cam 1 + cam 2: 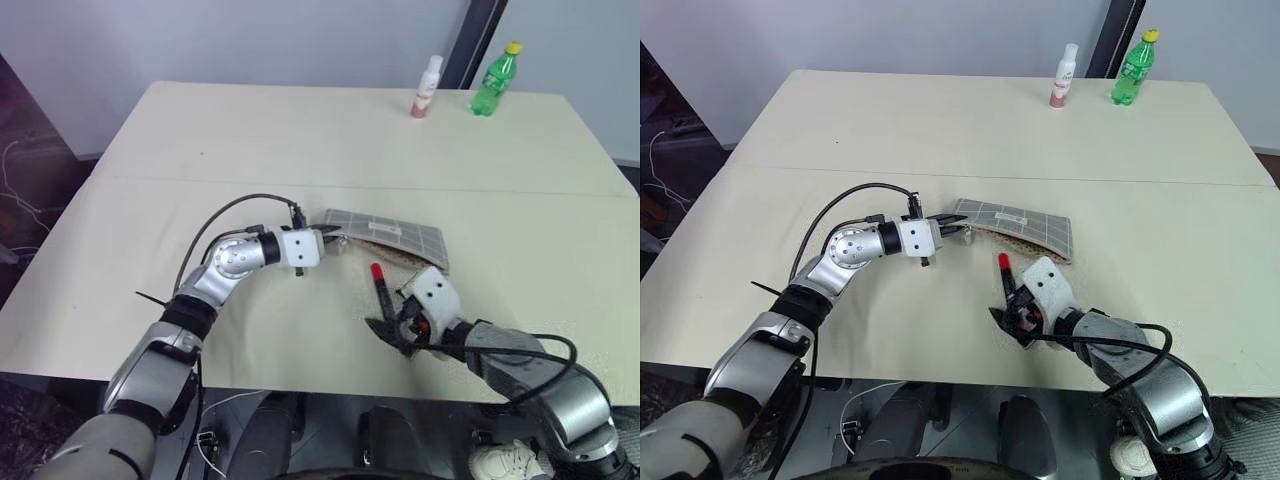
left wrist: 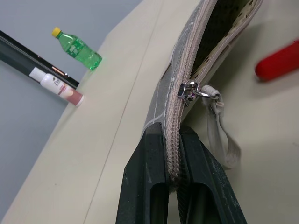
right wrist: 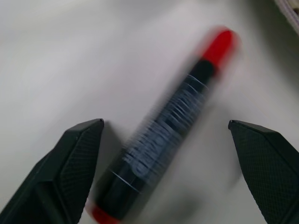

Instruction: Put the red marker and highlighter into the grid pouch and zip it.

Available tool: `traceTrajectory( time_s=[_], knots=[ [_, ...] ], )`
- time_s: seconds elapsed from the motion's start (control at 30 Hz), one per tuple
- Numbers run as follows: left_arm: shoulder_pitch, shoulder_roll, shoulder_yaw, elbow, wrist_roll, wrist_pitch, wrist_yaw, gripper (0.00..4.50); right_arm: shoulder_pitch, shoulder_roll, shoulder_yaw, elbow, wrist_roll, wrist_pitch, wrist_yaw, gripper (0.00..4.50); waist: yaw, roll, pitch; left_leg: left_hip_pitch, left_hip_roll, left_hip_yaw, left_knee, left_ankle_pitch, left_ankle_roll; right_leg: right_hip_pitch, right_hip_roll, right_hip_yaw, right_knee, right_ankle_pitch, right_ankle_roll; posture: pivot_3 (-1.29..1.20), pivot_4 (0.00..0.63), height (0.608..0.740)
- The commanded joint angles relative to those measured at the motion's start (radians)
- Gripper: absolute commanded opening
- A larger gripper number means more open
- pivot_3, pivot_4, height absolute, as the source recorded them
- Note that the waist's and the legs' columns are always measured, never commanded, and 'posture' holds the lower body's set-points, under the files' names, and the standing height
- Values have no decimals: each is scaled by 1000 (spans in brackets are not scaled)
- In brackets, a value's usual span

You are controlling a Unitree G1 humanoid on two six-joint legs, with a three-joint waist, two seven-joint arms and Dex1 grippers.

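Two grippers at work. Head view: my left gripper (image 1: 322, 238) pinches the pouch (image 1: 392, 236) end, steadying it. Right wrist view: right gripper (image 3: 170, 154) gapes over the marker (image 3: 170, 135) lying just beside the pouch, ready to grasp.

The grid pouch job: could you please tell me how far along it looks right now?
Early on. The left gripper is shut on the grid pouch at its zipper end, and the pouch mouth stands open. The right gripper has its jaws open around the red marker, which lies on the table, not yet gripped. Left: the marker in, then zipping.
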State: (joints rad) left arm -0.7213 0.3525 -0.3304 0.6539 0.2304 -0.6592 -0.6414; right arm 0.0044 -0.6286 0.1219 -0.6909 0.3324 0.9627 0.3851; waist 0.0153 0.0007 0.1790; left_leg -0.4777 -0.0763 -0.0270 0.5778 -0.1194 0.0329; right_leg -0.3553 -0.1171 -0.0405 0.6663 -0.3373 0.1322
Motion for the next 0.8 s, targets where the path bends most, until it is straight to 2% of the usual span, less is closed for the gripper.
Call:
traceTrajectory(
  time_s=[0.03,0.07,0.13,0.27,0.3,0.4,0.57,0.8],
  knots=[
    [-14,9,19,-37,0,-11,18,0,24,-31,4,28,-41,6,-7,3912,0,0,0,0,0,0,0,0,0,0,0,0,0,0,0,0,150,740],
    [-12,11,18,-38,2,-12,20,0,27,-37,6,31,-45,3,-7,3604,0,0,0,0,0,0,0,0,0,0,0,0,0,0,0,0,150,740],
    [-9,12,15,-39,5,-13,24,0,24,-44,11,38,-56,-8,-10,2682,0,0,0,0,0,0,0,0,0,0,0,0,0,0,0,0,150,740],
    [-11,10,12,-40,6,-11,29,0,13,-72,19,34,-60,-52,24,565,0,-1,0,0,0,0,0,0,0,1,0,0,0,0,0,0,150,740],
    [-13,9,12,-38,6,-11,30,0,14,-91,21,27,-60,-81,50,326,1,-1,0,0,0,0,1,0,0,1,0,0,0,0,0,0,150,740],
    [-17,4,10,-31,2,-18,24,0,9,-129,-35,15,-47,-185,116,320,1,-1,0,0,-1,0,1,0,0,1,0,0,0,0,0,0,150,740],
    [-15,-4,5,-30,-2,-25,16,0,-28,-156,-156,64,-40,-221,146,320,-1,-1,0,0,-1,0,0,0,0,0,0,0,0,0,0,0,150,740],
    [-7,-21,-6,-33,4,-26,16,0,8,-178,-220,110,-49,-284,208,320,0,-1,0,0,0,0,0,0,1,1,0,0,0,0,0,0,150,740]
  ],
)
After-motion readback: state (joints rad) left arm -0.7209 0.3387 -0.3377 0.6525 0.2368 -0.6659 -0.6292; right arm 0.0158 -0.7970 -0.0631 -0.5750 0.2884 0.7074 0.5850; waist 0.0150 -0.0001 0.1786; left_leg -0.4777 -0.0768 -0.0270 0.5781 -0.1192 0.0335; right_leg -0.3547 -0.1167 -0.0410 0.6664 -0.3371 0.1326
